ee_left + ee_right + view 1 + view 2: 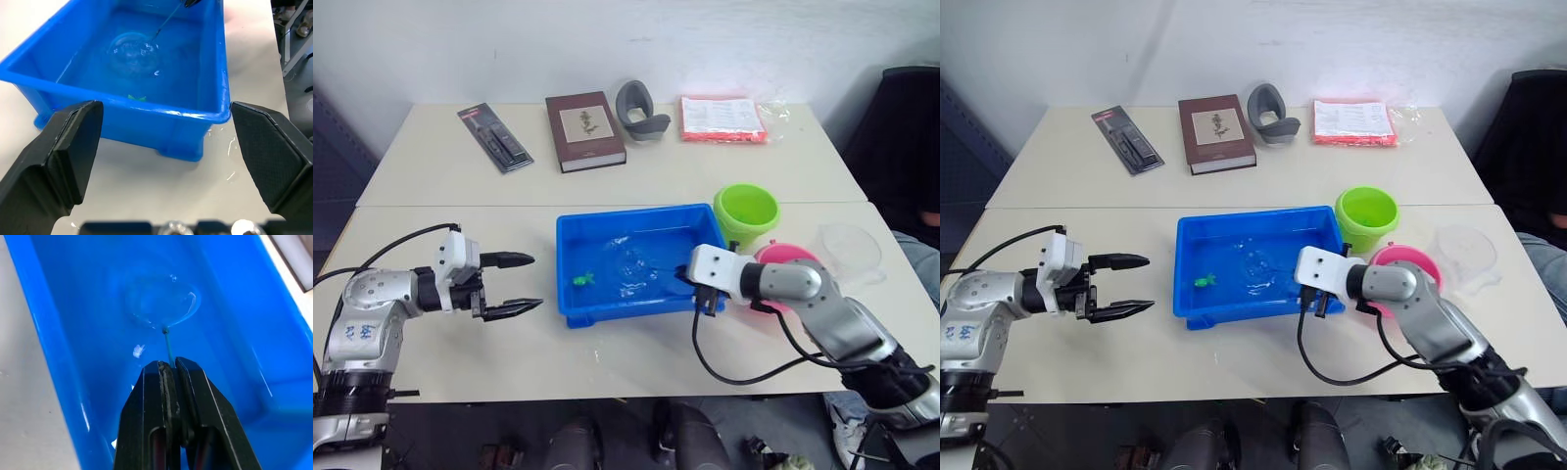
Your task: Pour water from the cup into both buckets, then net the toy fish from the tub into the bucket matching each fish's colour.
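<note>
One green fish [582, 279] remains in the tub [570, 235], at 9 o'clock of the net [161, 303]. Right gripper [169, 366] clamps the net handle; left gripper [517, 284] spread, idle. Netting nearly complete, judging so.

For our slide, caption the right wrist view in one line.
Right gripper shut on the net's thin handle, hoop dipped in the blue tub.

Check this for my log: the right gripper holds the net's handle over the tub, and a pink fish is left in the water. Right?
Not quite. The fish left in the tub is green, not pink, as the left eye view shows. The rest holds: the right gripper has its fingers shut on the net's handle over the water.
</note>
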Controlling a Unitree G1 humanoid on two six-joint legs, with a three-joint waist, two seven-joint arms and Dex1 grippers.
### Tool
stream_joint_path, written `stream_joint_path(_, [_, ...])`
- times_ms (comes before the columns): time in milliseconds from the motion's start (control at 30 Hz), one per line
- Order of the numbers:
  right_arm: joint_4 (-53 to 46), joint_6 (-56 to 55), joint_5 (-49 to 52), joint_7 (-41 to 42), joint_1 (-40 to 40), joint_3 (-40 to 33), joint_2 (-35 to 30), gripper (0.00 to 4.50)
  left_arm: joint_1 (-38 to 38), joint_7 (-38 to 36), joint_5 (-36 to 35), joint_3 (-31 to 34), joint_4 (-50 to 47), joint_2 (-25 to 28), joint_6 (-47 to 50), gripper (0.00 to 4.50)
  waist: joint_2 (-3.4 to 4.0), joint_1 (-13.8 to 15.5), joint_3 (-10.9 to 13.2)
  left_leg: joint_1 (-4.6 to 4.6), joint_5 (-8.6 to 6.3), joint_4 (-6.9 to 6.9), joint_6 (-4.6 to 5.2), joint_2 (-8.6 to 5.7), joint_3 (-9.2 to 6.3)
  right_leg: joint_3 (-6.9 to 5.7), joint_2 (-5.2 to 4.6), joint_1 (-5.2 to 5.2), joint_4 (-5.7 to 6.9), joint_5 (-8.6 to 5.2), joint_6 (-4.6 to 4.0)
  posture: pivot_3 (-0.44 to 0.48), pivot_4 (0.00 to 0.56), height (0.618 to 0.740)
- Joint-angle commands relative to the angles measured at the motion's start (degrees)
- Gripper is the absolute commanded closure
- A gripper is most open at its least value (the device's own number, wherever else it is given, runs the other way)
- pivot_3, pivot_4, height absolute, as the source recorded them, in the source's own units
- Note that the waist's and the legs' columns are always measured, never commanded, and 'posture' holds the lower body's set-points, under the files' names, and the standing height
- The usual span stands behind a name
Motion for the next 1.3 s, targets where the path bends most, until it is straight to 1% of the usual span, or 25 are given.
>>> stream_joint_path(33, [1.3, 0.5, -0.9, 2.4, -4.2, 1.8, 3.9, 4.5, 1.3, 1.3, -1.6, 3.0, -3.0, 1.0, 0.1, 0.04, 0.0, 0.0, 0.0, 0.0, 0.01, 0.0, -0.01, 0.0, -0.02, 0.0, 0.0, 0.0, 0.01, -0.01, -0.01, 0.0, 0.15, 0.74])
stream_joint_path(233, [4.0, 2.5, -1.5, 4.4, -7.2, 3.9, 10.2, 4.5, 2.5, 1.8, -1.5, 3.5, -3.2, 1.3, 0.1, 0.04, 0.0, 0.0, 0.0, 0.01, 0.0, -0.05, -0.02, 0.0, 0.01, -0.06, 0.02, 0.0, -0.01, -0.01, -0.03, 0.0, 0.15, 0.74])
stream_joint_path(400, [1.9, 7.4, 0.0, 5.7, -6.9, 3.0, 12.4, 4.5, 1.8, 1.4, -1.6, 2.7, -3.0, 1.1, 0.4, 0.04, 0.0, 0.0, 0.0, 0.01, 0.0, -0.04, -0.02, -0.02, 0.0, -0.11, 0.0, 0.0, 0.0, -0.01, -0.03, 0.0, 0.15, 0.74])
stream_joint_path(600, [-5.4, 14.4, 5.4, 7.5, -3.6, -1.6, 10.5, 4.5, -0.1, 1.0, -0.8, 1.4, -1.1, 0.6, -0.4, 0.04, 0.0, 0.1, 0.0, 0.0, 0.0, -0.06, -0.02, -0.01, -0.01, -0.1, 0.02, 0.0, -0.02, -0.01, -0.03, 0.0, 0.15, 0.74])
stream_joint_path(733, [-7.2, 13.6, 5.1, 9.1, -2.4, -1.9, 6.5, 4.5, -1.0, 0.6, -0.6, 0.9, 0.2, 0.4, -1.1, 0.04, 0.0, 0.0, 0.0, 0.02, 0.0, -0.06, -0.02, -0.03, 0.01, -0.12, 0.01, 0.0, -0.01, -0.01, -0.03, 0.0, 0.15, 0.74])
stream_joint_path(967, [-7.2, 15.8, 8.9, 7.8, -1.2, -4.6, 8.1, 4.5, -1.6, 0.4, -0.6, -0.1, 1.2, -0.2, -1.7, 0.04, 0.0, -0.1, 0.0, 0.04, -0.01, -0.1, -0.03, 0.0, 0.05, -0.14, 0.06, -0.01, -0.02, -0.02, -0.03, 0.0, 0.15, 0.74])
stream_joint_path(1067, [-7.1, 17.5, 12.0, 7.3, -0.4, -6.8, 9.5, 4.5, -1.9, 0.2, -0.5, -0.3, 1.6, -0.4, -1.9, 0.04, 0.0, 0.0, 0.0, 0.04, -0.01, -0.1, -0.03, -0.01, 0.05, -0.15, 0.05, -0.01, -0.02, -0.02, -0.03, 0.0, 0.15, 0.74])
stream_joint_path(1300, [-8.4, 19.7, 16.8, 7.3, 1.1, -10.4, 9.5, 4.5, -2.8, -0.3, -0.2, -0.7, 3.3, -0.7, -2.7, 0.04, 0.0, 0.1, 0.0, 0.03, -0.01, -0.09, -0.03, -0.04, 0.05, -0.16, 0.02, -0.01, -0.02, -0.01, -0.03, 0.0, 0.15, 0.74])
